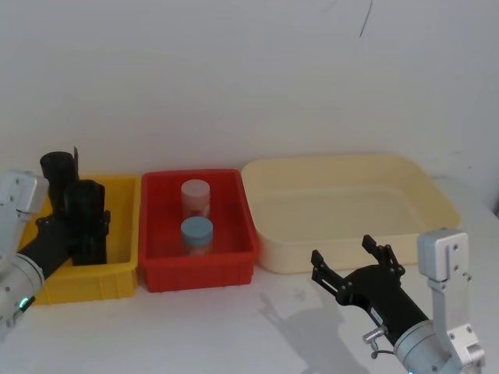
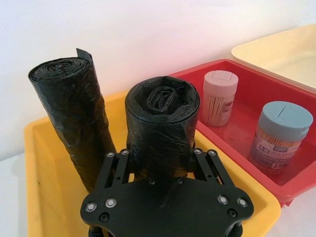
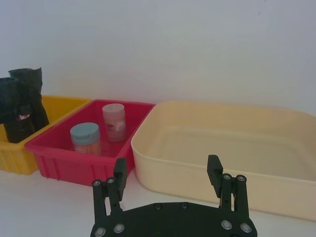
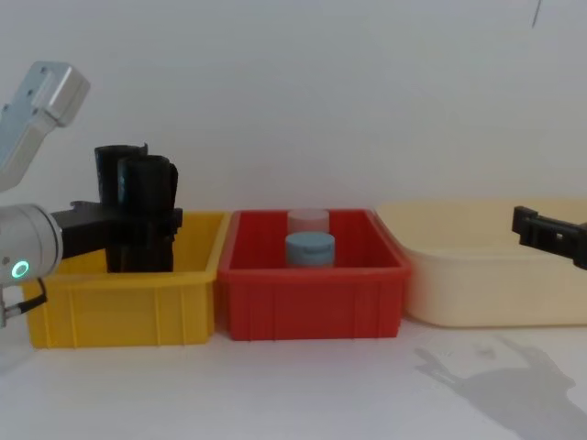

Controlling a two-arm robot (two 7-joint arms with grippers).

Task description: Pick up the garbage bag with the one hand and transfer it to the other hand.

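The left gripper, on its green-ringed wrist, reaches forward, fingers clamped on the garbage bag. The right gripper hovers near the table's front right corner, fingers spread.

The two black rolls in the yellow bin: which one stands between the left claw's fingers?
The thicker roll, the garbage bag: the left claw has a finger on each side of it. The slimmer roll stands free.

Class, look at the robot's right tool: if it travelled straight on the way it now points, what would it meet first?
Probably the front wall of the wide cream plastic tub, towards its left end. The open right tool points at that wall from the near side. Depth is hard to judge, so this is a best estimate.
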